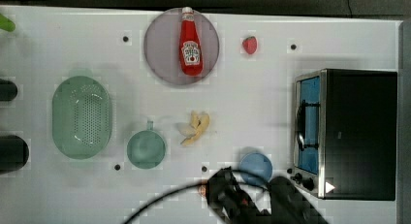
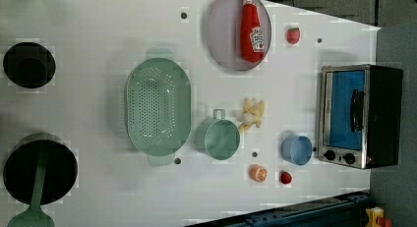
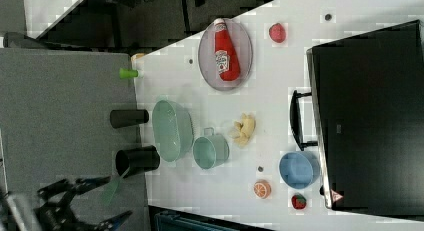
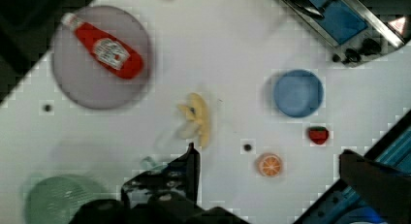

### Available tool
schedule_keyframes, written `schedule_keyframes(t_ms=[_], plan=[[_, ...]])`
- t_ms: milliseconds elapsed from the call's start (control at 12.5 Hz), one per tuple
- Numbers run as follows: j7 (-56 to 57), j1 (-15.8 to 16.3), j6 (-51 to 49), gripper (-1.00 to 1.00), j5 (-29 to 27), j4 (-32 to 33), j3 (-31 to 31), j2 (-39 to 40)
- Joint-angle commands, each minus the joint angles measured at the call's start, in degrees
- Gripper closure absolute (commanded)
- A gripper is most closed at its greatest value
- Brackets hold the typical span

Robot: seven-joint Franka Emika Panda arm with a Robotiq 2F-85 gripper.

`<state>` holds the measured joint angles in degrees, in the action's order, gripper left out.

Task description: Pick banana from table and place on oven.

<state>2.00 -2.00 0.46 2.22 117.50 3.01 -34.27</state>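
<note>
The banana (image 1: 196,128) is a small pale yellow bunch lying on the white table (image 1: 252,98), between the green cup (image 1: 146,149) and the oven (image 1: 358,132). It also appears in the left view (image 2: 252,114), the right view (image 3: 244,129) and the wrist view (image 4: 196,121). The oven has a black top, a silver frame and a blue glass door, which is closed. My gripper (image 4: 271,161) is open, its fingers (image 4: 191,161) spread wide with nothing between them. It hangs high over the table's edge, well apart from the banana. My arm (image 1: 232,200) enters at the top view's bottom.
A purple plate (image 1: 165,64) carries a ketchup bottle (image 1: 190,44). A green colander (image 1: 82,117) stands beside the cup. A blue bowl (image 1: 255,166) sits close to the oven's knobs. An orange slice (image 2: 258,173) and small strawberries (image 2: 285,177) lie near the table edge.
</note>
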Motion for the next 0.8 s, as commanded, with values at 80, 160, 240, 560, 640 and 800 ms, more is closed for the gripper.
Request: schedule_keyframes(t_ms=[80, 160, 240, 560, 640, 800], plan=[[-2.6, 0.6, 6.6, -1.00, -0.7, 7.7, -2.8, 9.8], [-2.6, 0.6, 10.2, -1.00, -0.7, 9.1, -3.2, 11.8], [-2.6, 0.6, 13.7, -1.00, -0.7, 10.4, -3.5, 13.8], [-2.6, 0.6, 26.1, -1.00, -0.7, 14.7, -3.9, 22.7], [-2.6, 0.6, 29.1, -1.00, -0.7, 15.7, -3.9, 25.1], [-2.6, 0.7, 34.6, -1.00, -0.7, 17.1, -4.1, 29.8]])
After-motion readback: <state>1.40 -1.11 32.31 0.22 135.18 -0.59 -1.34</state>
